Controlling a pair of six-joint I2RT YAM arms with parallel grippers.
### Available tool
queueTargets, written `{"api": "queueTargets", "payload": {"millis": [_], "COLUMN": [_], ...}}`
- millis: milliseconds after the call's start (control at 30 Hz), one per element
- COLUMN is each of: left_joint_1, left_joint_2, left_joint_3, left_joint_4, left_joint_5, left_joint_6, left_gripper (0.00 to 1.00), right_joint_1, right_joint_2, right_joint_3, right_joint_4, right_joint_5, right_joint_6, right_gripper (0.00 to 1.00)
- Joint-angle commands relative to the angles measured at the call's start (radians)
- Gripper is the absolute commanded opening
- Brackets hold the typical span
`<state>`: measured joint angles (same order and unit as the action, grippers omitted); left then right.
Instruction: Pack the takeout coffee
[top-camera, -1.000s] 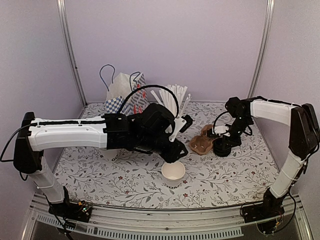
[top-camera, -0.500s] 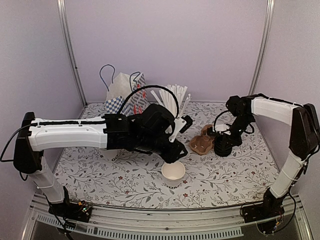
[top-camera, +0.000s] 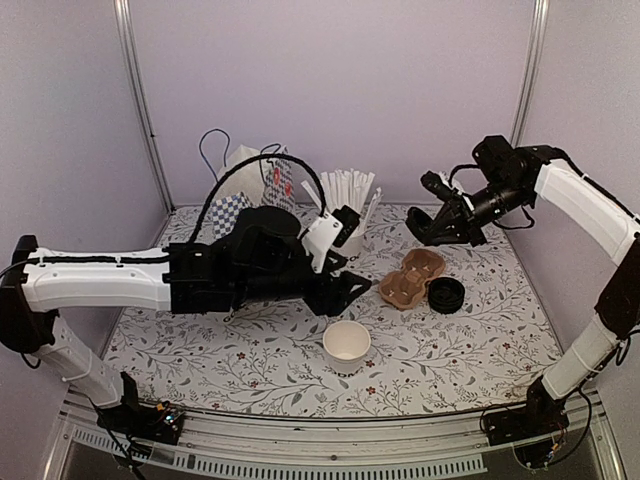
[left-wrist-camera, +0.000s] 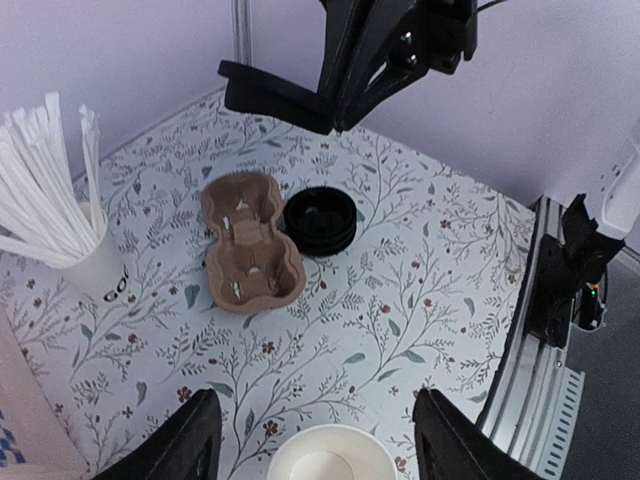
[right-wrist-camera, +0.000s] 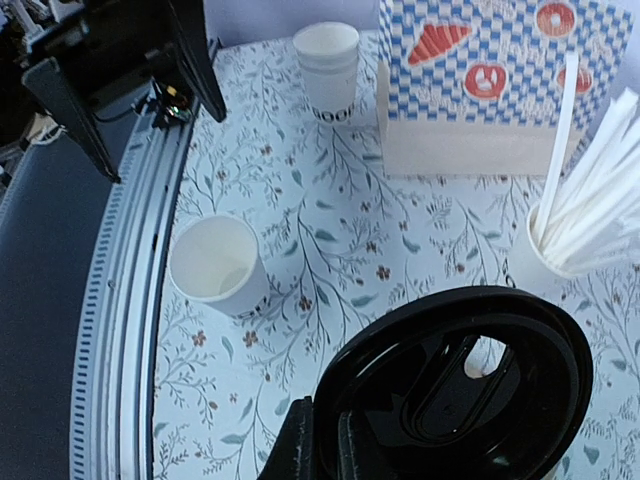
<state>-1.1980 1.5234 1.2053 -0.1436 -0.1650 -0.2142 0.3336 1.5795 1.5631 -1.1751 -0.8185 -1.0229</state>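
Currently I take the cardboard carrier (top-camera: 410, 278) as my reference on the flowered table (top-camera: 200, 350). The paper cup (top-camera: 347, 343) stands upright and uncovered, on the base side of the carrier and a little to its left, apart from it. My left gripper (top-camera: 350, 293) hangs just left of the carrier, above and slightly behind the cup, touching nothing. In the left wrist view its fingers (left-wrist-camera: 190, 445) are spread wide, and the cup's rim shows between them at the bottom edge.

My right gripper (top-camera: 432, 225) is up in the air behind the carrier, well above the table. In the right wrist view it is clamped on the edge of a black lid (right-wrist-camera: 440, 410), which fills the lower part of that view. The lid is clear of the cup.

Just beside the carrier on its right lie the spare lids (top-camera: 446, 295), black and stacked. Behind the carrier to the left stands the straw cup (top-camera: 350, 235), and further left of that the checked bag (top-camera: 255, 190). The right wrist view also shows a stack of cups (right-wrist-camera: 328, 65) beside the bag.
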Motion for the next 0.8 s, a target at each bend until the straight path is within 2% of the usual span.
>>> {"api": "queueTargets", "payload": {"millis": [0,200,300,400,467,633,767], "left_joint_1": [-0.013,-0.014,-0.014,-0.013,-0.006,0.041,0.051], "left_joint_2": [-0.133,-0.244,-0.233,-0.189,-0.147,-0.035,0.02], "left_joint_3": [-0.119,-0.298,-0.302,-0.269,-0.227,-0.124,-0.084], "left_joint_4": [0.327,0.661,0.779,0.854,0.865,0.879,0.911], "left_joint_5": [-0.048,-0.028,-0.022,-0.022,-0.037,0.097,0.148], "left_joint_6": [0.12,0.172,0.158,0.107,0.024,-0.265,-0.46], "left_gripper": [0.7,0.76,0.79,0.84,0.88,0.88,0.87], "right_joint_1": [0.005,0.006,0.007,0.013,0.024,0.076,0.111], "right_joint_2": [0.02,0.025,0.014,0.002,-0.011,-0.039,-0.069], "right_joint_3": [0.113,0.16,0.158,0.153,0.147,0.133,0.118], "right_joint_4": [-0.069,-0.051,-0.022,0.007,0.02,0.04,0.063], "right_joint_5": [-0.313,-0.541,-0.634,-0.662,-0.667,-0.616,-0.58], "right_joint_6": [0.018,0.062,0.1,0.139,0.149,0.164,0.18], "right_gripper": [0.03,0.04,0.06,0.06,0.07,0.07,0.07]}}
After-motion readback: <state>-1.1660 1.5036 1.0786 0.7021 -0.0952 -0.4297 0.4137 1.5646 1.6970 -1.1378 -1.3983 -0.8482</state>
